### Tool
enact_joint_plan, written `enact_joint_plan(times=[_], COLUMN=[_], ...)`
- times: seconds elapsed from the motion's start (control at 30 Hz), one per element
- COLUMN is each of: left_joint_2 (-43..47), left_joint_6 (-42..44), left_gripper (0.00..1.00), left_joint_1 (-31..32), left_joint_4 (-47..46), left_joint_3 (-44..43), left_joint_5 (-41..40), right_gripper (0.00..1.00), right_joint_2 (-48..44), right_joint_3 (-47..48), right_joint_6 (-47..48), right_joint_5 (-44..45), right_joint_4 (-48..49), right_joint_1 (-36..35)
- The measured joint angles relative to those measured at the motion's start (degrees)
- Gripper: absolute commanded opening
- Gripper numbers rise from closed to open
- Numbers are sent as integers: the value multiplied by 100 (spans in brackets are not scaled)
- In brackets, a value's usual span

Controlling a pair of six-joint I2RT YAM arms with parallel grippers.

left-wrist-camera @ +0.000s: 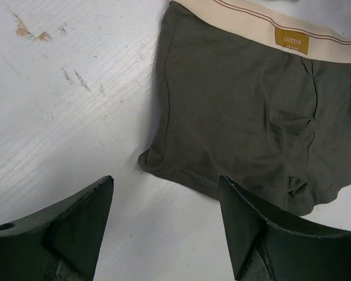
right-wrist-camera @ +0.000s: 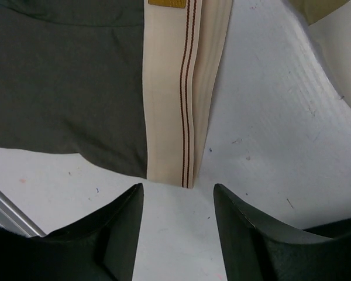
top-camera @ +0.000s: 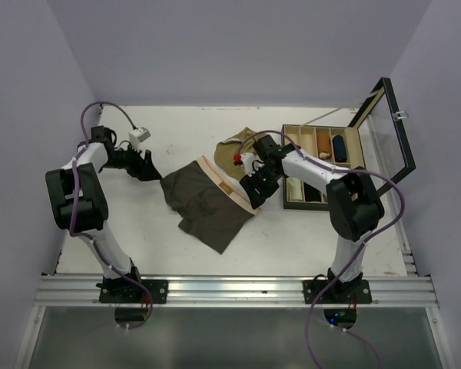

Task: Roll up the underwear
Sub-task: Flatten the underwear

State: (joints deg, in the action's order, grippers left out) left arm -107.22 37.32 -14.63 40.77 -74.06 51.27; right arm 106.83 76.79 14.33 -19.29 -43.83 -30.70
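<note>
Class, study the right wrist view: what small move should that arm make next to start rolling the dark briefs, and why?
Probably ease the right tool forward and down to pinch the waistband at its end. The dark briefs lie flat, that end sits just ahead of the open jaws, and nothing is gripped yet.

We note a white desk (top-camera: 307, 246), scuffed, with brownish marks (left-wrist-camera: 32, 32) on its surface. At its right side stands a compartmented box (top-camera: 323, 128), glass lid (top-camera: 386, 127) raised. A dark blue roll (top-camera: 339, 146) sits in one far compartment.

Lavender walls (top-camera: 215, 46) on 3 sides, white table (top-camera: 292, 247), alu rail (top-camera: 230, 288) at near edge
</note>
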Motion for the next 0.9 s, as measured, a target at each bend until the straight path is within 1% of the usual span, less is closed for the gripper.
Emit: enact_joint_plan(times=[0.07,0.23,0.43,0.47,0.5,0.57,0.6,0.67,0.7,0.8,0.9], left_joint_2=[-87,-260,-369,-369,-369,-369,-369,-363,-343,-129,354], left_joint_6=[4,-13,107,146,199,341,417,588,675,901,1023], left_gripper=[75,69,54,50,42,32,20,8,0,0,0], left_joint_1=[59,308,483,492,492,496,496,496,496,496,494], left_joint_4=[-181,-544,-713,-710,-710,-675,-667,-590,-535,-337,-66], left_joint_3=[96,179,332,387,457,588,651,719,748,973,1419], left_joint_5=[42,35,-79,-107,-146,-227,-273,-291,-306,-402,-573], right_gripper=[54,52,50,50,50,49,48,47,47,47,47], right_joint_2=[142,245,382,411,435,457,457,457,457,420,214], right_joint_3=[0,0,-2,-2,-2,-4,-4,-4,-4,-4,-59], right_joint_6=[-7,-11,-2,2,7,9,9,9,9,9,-4], right_joint_5=[22,42,118,157,184,205,210,221,232,293,337], right_joint_4=[74,234,275,273,273,267,260,260,238,170,61], right_joint_1=[0,0,0,0,0,0,0,0,0,0,2])
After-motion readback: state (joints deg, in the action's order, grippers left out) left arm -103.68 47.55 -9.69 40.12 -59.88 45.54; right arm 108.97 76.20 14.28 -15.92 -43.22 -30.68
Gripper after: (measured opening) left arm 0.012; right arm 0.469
